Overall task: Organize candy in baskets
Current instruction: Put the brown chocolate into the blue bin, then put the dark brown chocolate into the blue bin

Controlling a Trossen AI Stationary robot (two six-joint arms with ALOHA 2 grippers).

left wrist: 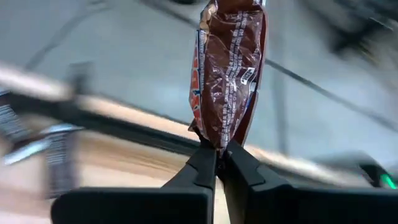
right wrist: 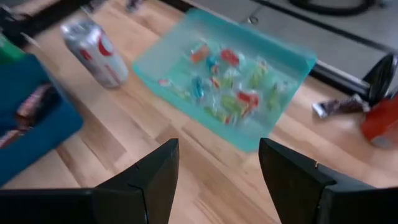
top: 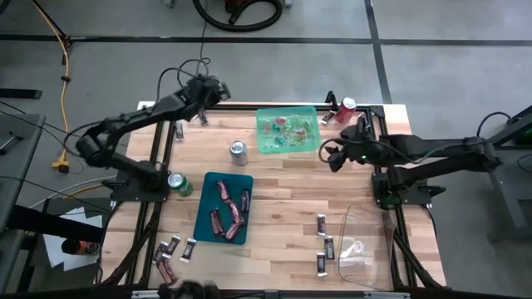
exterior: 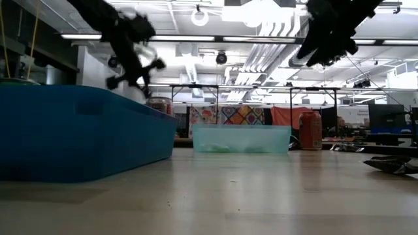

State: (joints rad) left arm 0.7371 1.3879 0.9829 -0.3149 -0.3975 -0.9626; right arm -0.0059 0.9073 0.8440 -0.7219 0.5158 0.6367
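Observation:
My left gripper (left wrist: 219,155) is up over the table's far left corner (top: 218,87), shut on a dark brown wrapped candy bar (left wrist: 227,68). My right gripper (right wrist: 217,146) hangs open and empty above the table, just right of the light green basket (top: 288,129), which holds small green and red candies (right wrist: 230,93). The dark teal basket (top: 223,208) holds several pinkish-red bars. The clear basket (top: 366,249) sits at the near right. Loose brown bars lie on the table at the near left (top: 170,249), beside the clear basket (top: 324,241) and at the far left (top: 179,131). My left gripper pinches one crimped end of the wrapper (left wrist: 217,140) between its two fingertips. The rest of the bar sticks out beyond the fingers. The bar is lifted clear of the table.
A silver can (top: 238,151) stands between the green and teal baskets. A green can (top: 179,184) is left of the teal basket and a red can (top: 345,108) sits at the far right. Bare wood lies mid-table (top: 291,199).

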